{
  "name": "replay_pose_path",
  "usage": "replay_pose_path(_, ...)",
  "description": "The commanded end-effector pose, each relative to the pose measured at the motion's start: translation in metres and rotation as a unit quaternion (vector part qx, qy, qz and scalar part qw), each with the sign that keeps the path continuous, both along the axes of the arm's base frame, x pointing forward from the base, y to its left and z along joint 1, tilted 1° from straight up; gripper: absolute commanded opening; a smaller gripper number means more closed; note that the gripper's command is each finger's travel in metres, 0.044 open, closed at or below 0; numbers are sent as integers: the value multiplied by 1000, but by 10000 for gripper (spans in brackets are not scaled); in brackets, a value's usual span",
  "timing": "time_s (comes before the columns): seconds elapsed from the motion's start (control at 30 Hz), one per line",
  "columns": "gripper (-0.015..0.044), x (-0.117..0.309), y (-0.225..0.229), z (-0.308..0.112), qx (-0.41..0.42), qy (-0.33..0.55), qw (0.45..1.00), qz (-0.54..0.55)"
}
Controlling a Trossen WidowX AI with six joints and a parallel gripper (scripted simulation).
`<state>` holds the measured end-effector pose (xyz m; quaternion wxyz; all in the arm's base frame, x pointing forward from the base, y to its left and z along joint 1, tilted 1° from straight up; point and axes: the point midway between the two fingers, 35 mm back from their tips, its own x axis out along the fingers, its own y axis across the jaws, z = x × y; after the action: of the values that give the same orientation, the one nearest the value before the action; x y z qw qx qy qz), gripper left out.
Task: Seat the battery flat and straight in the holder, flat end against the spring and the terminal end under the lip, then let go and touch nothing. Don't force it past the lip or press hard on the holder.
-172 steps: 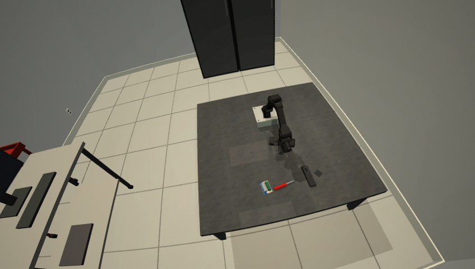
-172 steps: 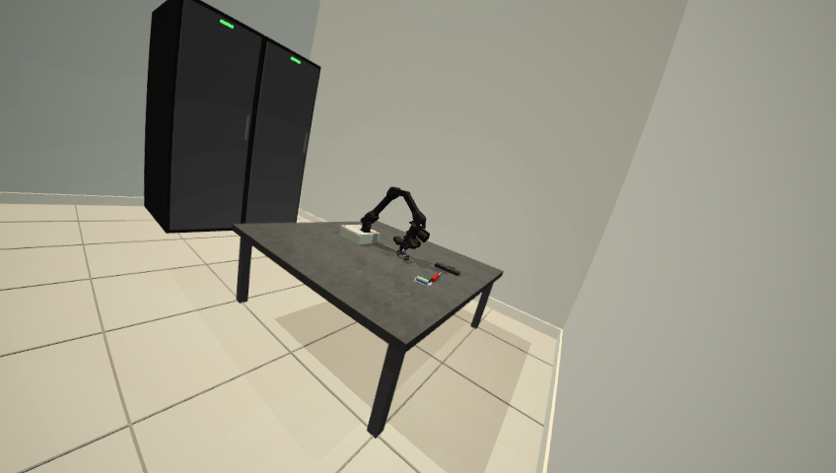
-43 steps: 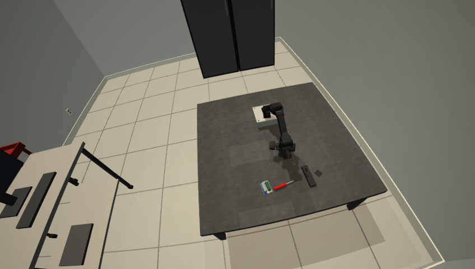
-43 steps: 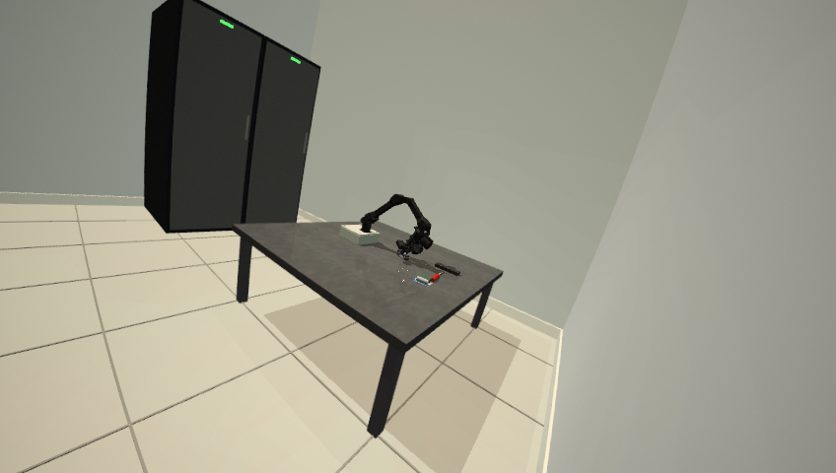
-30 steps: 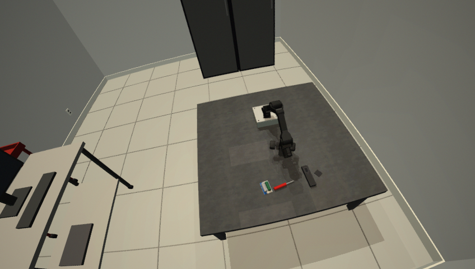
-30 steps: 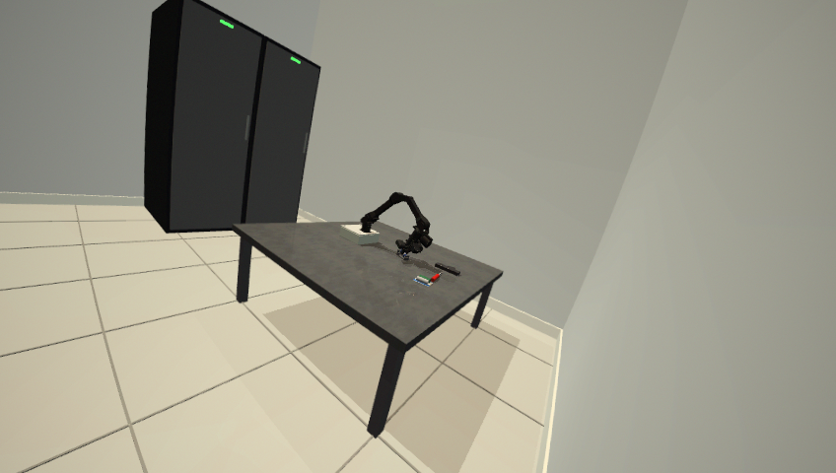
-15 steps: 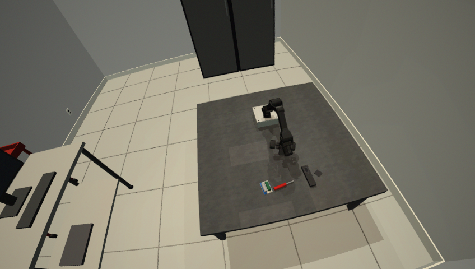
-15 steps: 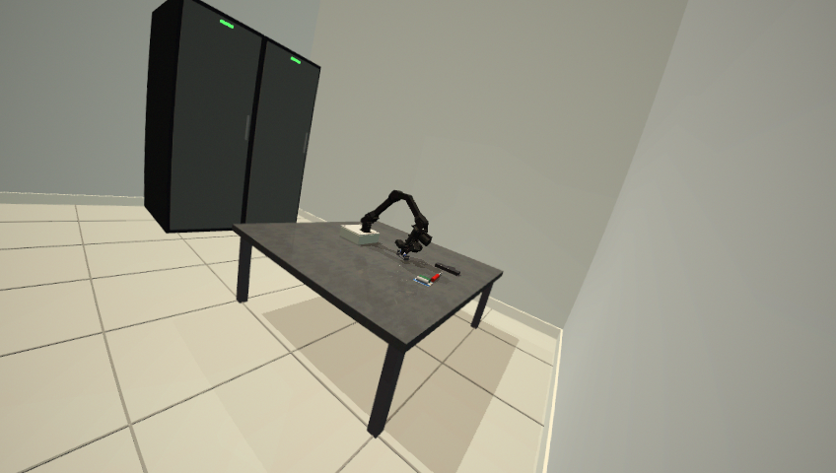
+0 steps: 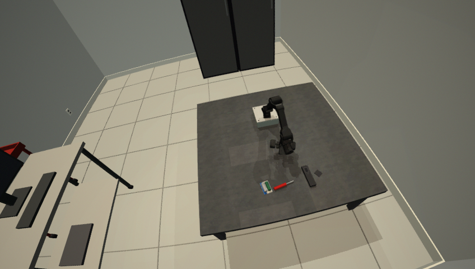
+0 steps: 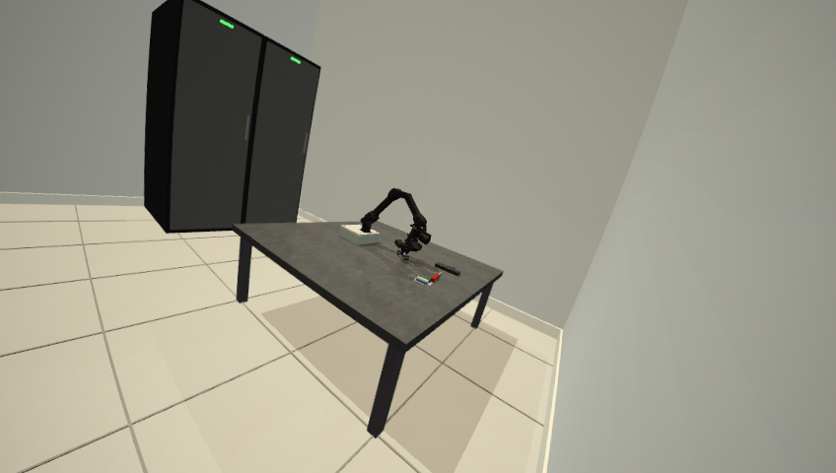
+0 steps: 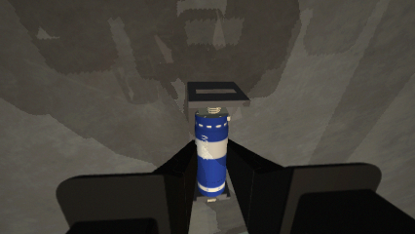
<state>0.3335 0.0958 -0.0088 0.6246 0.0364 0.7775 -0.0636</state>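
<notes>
The battery (image 11: 211, 168), blue with white bands, lies lengthwise between the fingers in the wrist view. My gripper (image 11: 209, 144) (image 10: 402, 255) is shut on it, low over the table in the exterior view. The holder (image 11: 217, 101) shows as a dark slotted end plate beyond the battery's upper end, with a metal contact below it. A small dark end piece of it shows at the battery's lower end. The battery looks in line between both ends. The fingers hide the holder's sides. The holder appears clear of the table. Whether the terminal end is fully under the lip cannot be told.
On the table (image 9: 216, 206) (image 10: 328, 281) are a small green and white item on blue (image 9: 265, 187) (image 10: 422, 280), a red screwdriver (image 9: 280, 186) (image 10: 436, 277), a long dark device (image 9: 308, 176) (image 10: 448, 269) and a small dark square (image 9: 318, 173). The arm stands on a white box (image 9: 267, 123) (image 10: 359, 236).
</notes>
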Motion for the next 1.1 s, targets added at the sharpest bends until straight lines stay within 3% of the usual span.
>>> replay_pose_path(0.0, 79, 6, -1, -2, -5, -26, 1000, -1)
replay_pose_path(1.07, 79, 1, -1, -4, -16, -101, 995, -8)
